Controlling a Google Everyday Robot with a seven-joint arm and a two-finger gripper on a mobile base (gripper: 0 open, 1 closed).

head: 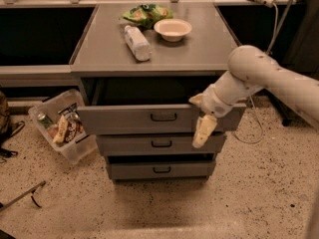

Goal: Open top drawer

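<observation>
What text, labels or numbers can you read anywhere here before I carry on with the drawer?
No text can be read.
bottle label: too blurred.
green bag: print too blurred.
packets in the bin: too blurred.
top drawer front, where the gripper hangs at its right end: no markings.

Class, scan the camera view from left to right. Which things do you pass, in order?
Clear plastic bin on the floor → bottle lying on the cabinet top → bowl → gripper, at the right end of the top drawer. The green bag is left out: it overlaps bottle and bowl.
</observation>
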